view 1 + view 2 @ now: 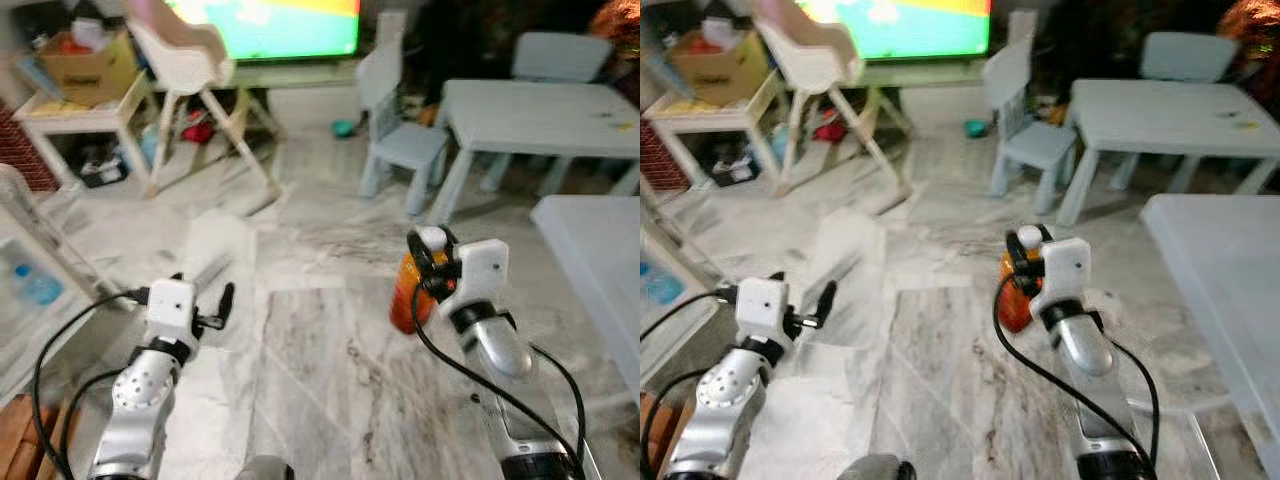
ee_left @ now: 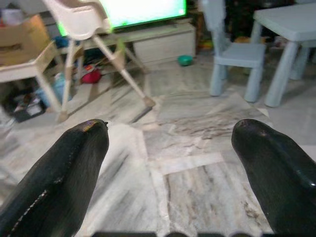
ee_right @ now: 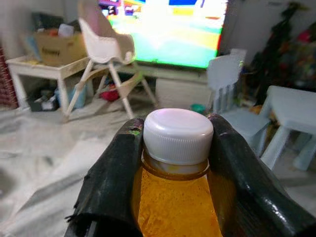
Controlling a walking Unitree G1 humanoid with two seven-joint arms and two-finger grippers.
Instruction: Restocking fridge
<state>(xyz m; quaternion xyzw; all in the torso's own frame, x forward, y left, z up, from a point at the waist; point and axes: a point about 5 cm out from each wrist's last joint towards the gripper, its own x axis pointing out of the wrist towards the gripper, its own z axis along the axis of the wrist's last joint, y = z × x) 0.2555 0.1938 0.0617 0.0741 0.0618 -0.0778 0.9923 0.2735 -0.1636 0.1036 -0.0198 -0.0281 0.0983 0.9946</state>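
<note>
An orange juice bottle (image 1: 406,292) with a white cap (image 3: 177,130) hangs upright over the marble floor, and my right gripper (image 1: 432,262) is shut on its neck just under the cap. The right wrist view shows both black fingers (image 3: 114,177) pressed against the bottle (image 3: 174,202). My left gripper (image 1: 205,300) is held out low on the left with its two black fingers (image 2: 64,177) wide apart and nothing between them. At the far left edge a clear shelf (image 1: 30,285) carries a blue-labelled bottle.
A white high chair (image 1: 190,60) and a cluttered side table (image 1: 80,105) stand at the back left before a bright TV screen (image 1: 285,25). Pale blue child chairs (image 1: 400,130) and a table (image 1: 545,110) fill the back right. Another pale table (image 1: 600,260) edges the right.
</note>
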